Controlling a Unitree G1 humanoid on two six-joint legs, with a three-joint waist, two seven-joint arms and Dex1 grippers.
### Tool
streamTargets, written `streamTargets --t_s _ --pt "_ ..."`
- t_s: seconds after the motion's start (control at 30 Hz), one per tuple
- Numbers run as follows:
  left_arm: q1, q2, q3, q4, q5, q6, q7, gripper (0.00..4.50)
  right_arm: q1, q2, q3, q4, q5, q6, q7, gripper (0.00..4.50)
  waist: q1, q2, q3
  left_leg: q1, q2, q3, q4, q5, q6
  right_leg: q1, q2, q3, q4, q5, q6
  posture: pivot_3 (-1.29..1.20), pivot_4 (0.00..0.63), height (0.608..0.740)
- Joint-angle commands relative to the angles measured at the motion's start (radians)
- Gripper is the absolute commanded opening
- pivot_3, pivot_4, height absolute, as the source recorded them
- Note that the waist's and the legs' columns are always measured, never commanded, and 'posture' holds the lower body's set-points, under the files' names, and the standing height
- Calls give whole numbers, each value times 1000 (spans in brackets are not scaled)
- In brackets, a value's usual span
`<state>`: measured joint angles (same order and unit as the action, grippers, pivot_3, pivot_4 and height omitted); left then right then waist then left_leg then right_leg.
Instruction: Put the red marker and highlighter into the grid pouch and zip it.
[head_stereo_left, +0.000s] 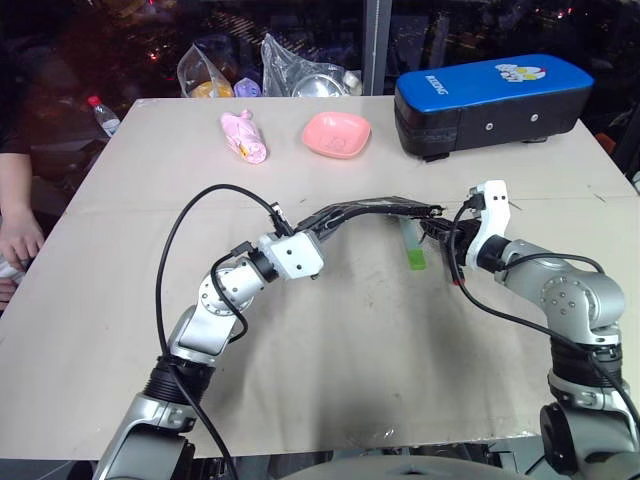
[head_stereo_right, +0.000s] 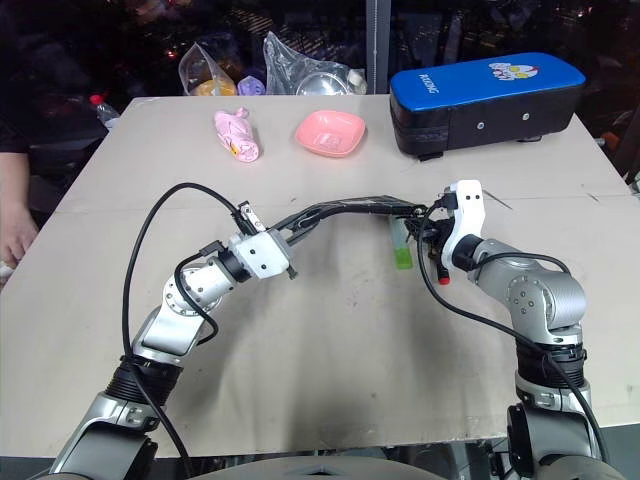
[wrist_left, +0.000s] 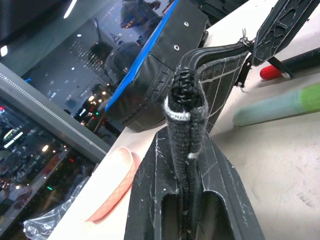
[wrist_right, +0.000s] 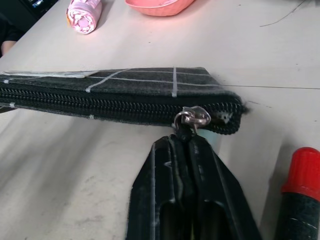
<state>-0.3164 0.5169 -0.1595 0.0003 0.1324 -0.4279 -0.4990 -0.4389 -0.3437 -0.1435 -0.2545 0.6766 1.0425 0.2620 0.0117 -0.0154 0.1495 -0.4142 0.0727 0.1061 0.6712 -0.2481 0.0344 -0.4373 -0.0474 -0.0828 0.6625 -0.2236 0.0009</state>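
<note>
- The grid pouch (wrist_right: 125, 92), black fabric with white grid lines and a closed zipper, hangs above the counter (head_stereo_left: 330, 350) between both pincers
- Left pincer (wrist_left: 186, 150) is clenched on one pouch end
- Right pincer (wrist_right: 186, 142) is clenched on the zipper pull (wrist_right: 192, 118)
- The red marker (wrist_right: 300, 195) and the highlighter (head_stereo_left: 412, 250) lie on the counter beneath the pouch

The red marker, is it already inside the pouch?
No, the red marker lies on the table beside the pouch.
</note>
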Motion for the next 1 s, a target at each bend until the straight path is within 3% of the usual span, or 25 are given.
streamTargets --t_s 0.03,0.2,0.43,0.63,1.0 --pt "-3 0 24 -49 -14 -9 2 0 -11 -30 8 -54 -5 -15 28 44 0 0 0 0 0 0 0 0 0 0 0 0 0 0 0 0 150 740" --pt "4 22 17 -50 2 -28 -14 0 -12 -248 172 -116 -138 -113 187 44 1 1 1 0 0 0 -1 0 0 -1 -1 0 -1 0 1 0 150 740" --pt "33 77 -25 -56 -6 -74 -108 0 -15 -336 234 -125 -180 -163 316 44 -1 1 1 0 0 0 -1 0 0 -1 1 0 -1 -1 1 0 150 740" --pt "41 93 -31 -59 -24 -67 -157 0 -11 -380 270 -105 -242 -228 384 44 2 0 1 0 0 0 -1 0 0 -1 0 0 -1 -1 2 0 150 740" --pt "63 87 -39 -69 -44 -57 -207 0 -13 -368 309 -200 -219 -250 514 44 1 0 1 0 1 0 -1 0 0 -1 0 0 -1 -2 3 0 150 740"
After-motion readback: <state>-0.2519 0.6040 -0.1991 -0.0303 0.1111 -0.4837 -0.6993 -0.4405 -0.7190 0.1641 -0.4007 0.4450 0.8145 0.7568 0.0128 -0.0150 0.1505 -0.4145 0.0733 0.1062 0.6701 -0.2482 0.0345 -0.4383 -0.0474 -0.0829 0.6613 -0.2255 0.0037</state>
